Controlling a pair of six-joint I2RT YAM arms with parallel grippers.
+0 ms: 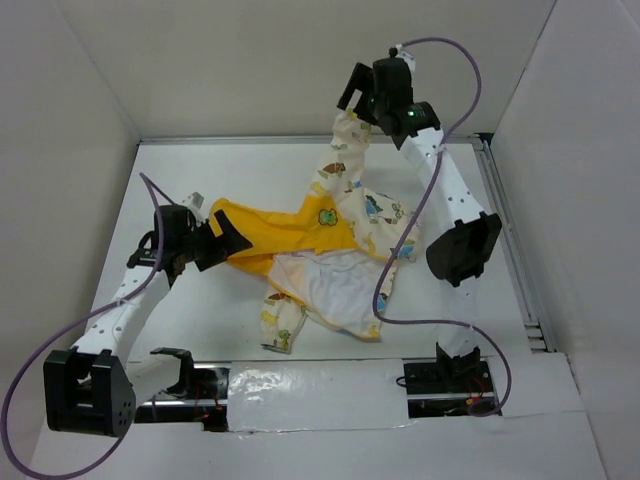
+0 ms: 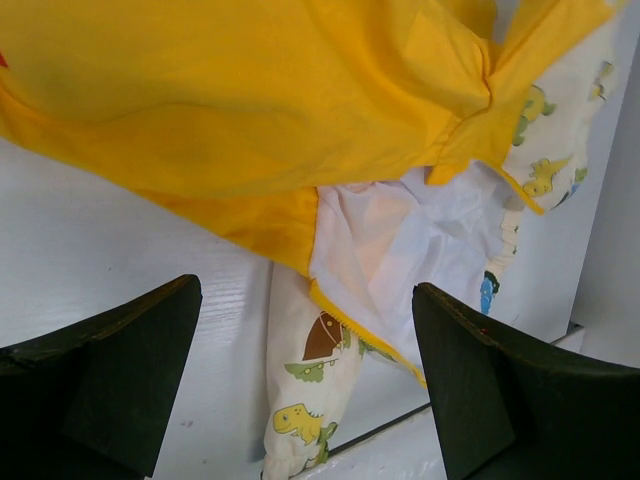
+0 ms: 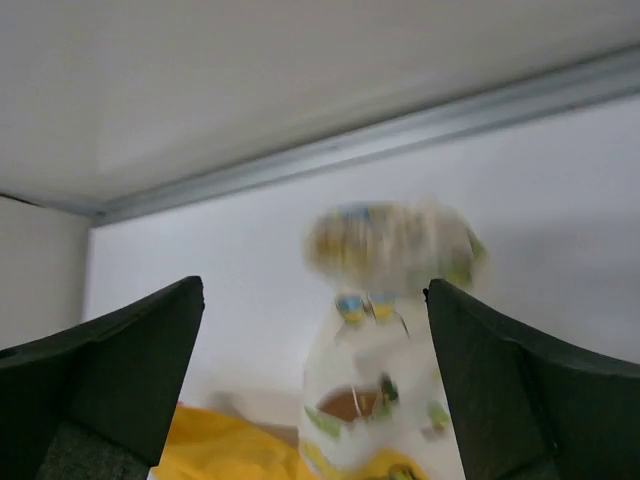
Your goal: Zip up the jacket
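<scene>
The jacket point(image 1: 330, 250) lies crumpled mid-table, its front open with the white lining point(image 1: 335, 285) showing. The yellow hood points left, and one printed sleeve point(image 1: 345, 150) stretches toward the back wall. My left gripper point(image 1: 226, 240) is open at the hood's edge, holding nothing. In the left wrist view its jaws point(image 2: 305, 290) stand wide apart, with yellow fabric point(image 2: 250, 120) and a dinosaur-print sleeve point(image 2: 305, 390) beyond them. My right gripper point(image 1: 355, 108) hovers at the far sleeve's cuff. In the right wrist view it point(image 3: 315, 290) is open, with the blurred sleeve point(image 3: 390, 330) ahead of the fingers.
White enclosure walls stand close on the left, back and right. A metal rail point(image 1: 510, 250) runs along the table's right edge and another along the back point(image 3: 400, 130). Purple cables loop off both arms. Silver tape point(image 1: 320, 395) covers the near edge.
</scene>
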